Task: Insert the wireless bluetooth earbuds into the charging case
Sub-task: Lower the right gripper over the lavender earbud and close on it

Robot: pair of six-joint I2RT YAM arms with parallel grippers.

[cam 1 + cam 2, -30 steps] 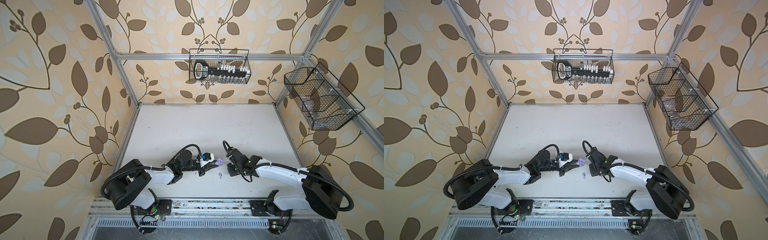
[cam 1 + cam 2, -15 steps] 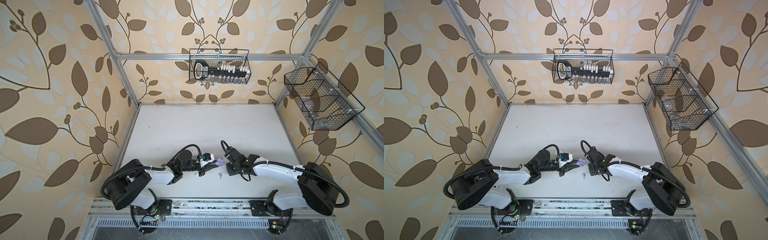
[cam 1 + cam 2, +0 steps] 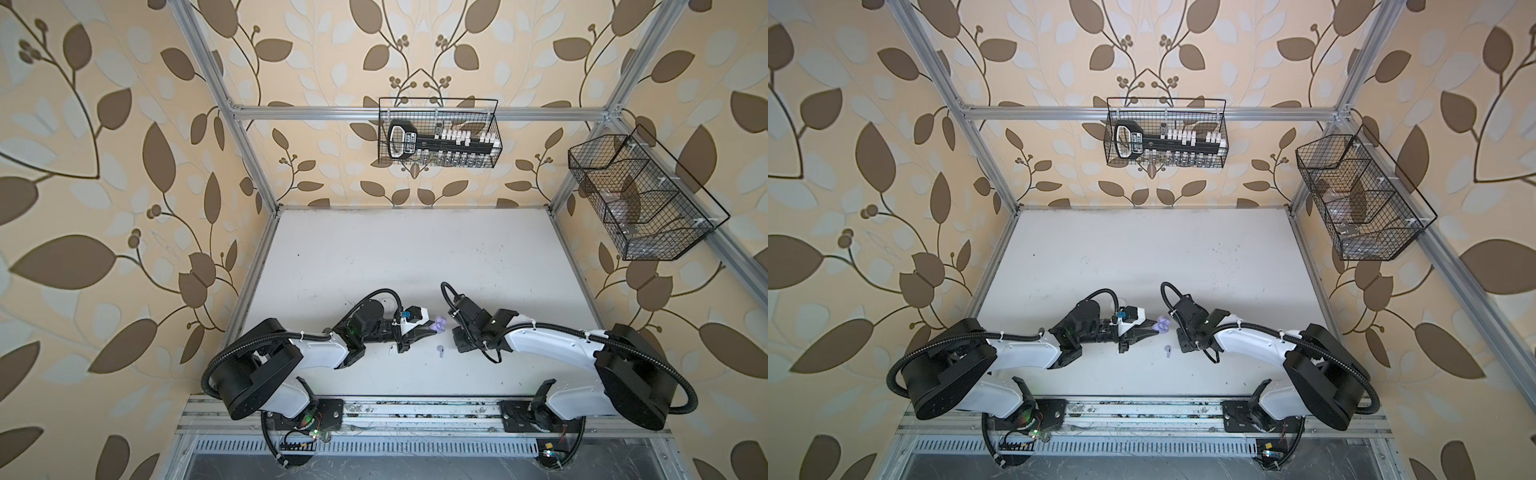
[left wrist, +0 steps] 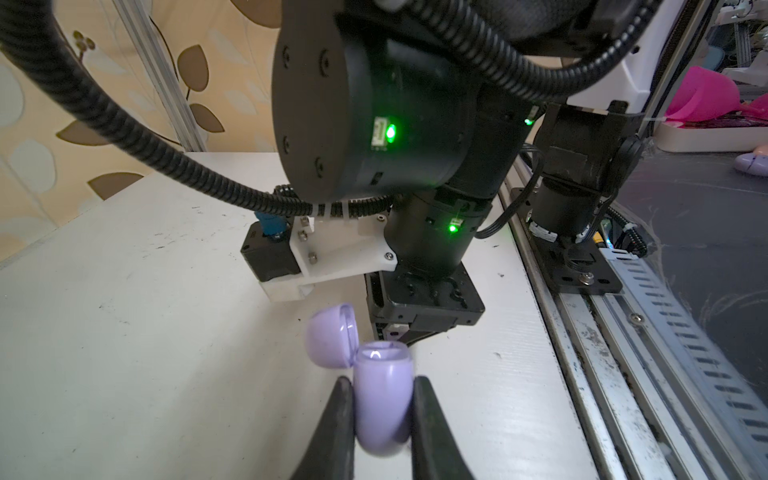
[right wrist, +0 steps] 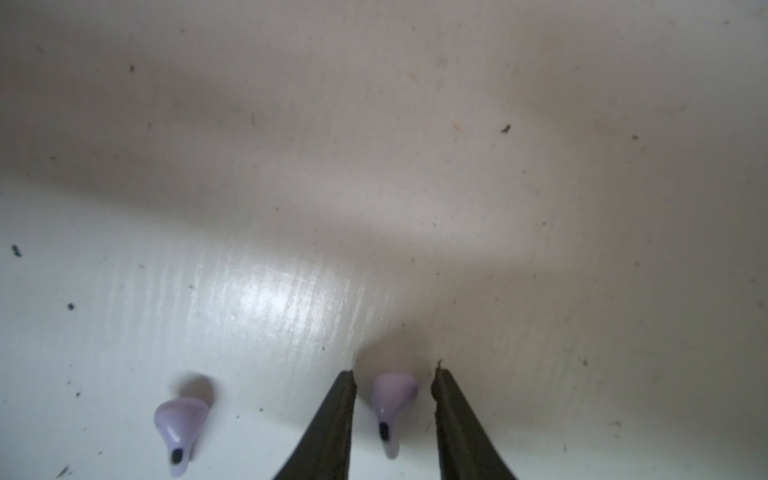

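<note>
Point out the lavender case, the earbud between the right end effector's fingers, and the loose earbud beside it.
lavender case (image 4: 384, 409): left wrist view, on its rounded body.
bracketed earbud (image 5: 392, 395): right wrist view, on its bulb.
loose earbud (image 5: 180, 417): right wrist view, on its bulb.

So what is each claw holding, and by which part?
Left claw grips the open lavender case by the sides of its base. Right claw holds nothing: it straddles a lavender earbud, gaps either side.
</note>
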